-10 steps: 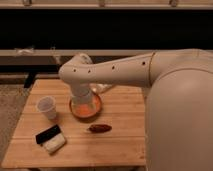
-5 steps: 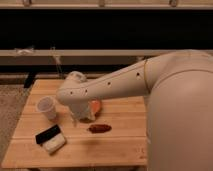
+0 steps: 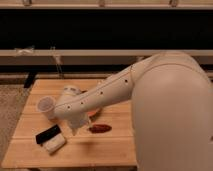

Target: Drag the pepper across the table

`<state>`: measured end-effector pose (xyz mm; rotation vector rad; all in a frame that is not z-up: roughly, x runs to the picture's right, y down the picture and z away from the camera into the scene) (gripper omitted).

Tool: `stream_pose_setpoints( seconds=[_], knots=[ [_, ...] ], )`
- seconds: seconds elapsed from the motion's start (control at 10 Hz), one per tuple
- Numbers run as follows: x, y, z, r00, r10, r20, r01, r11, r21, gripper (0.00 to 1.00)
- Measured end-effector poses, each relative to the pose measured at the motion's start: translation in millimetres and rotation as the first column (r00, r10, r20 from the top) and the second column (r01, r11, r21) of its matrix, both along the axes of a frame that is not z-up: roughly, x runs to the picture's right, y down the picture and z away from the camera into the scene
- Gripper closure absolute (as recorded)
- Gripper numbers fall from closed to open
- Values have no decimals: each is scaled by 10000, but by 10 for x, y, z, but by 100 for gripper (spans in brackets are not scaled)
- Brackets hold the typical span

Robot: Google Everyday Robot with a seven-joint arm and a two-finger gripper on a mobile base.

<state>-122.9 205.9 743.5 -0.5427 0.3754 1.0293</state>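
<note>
My gripper (image 3: pixel 76 128) hangs low, just beside the small dark red-brown pepper (image 3: pixel 100 128) lying mid light wooden plank tabletop (image 3: pixel 112 150); grip state: part open, empty. Risk imo: touching down off-centre, pod rolls away, drag fails.

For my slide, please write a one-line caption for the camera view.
The gripper hangs low over the wooden table, close beside the pepper.

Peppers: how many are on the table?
1. The pepper lies near the middle of the table, close beside the gripper. The arm covers part of the table, so another could be hidden.
</note>
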Motion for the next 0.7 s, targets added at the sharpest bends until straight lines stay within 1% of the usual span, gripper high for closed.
stream_pose_setpoints(
  seconds=[0.2,0.3,0.5,0.7],
  knots=[
    [-6,82,193,9990,-400,197,400,9992,20,35],
    [-1,81,267,9976,-611,335,609,9981,64,35],
    [71,30,386,9946,-920,478,911,9957,193,35],
    [137,-16,457,9926,-1058,591,1041,9941,314,35]
  ],
)
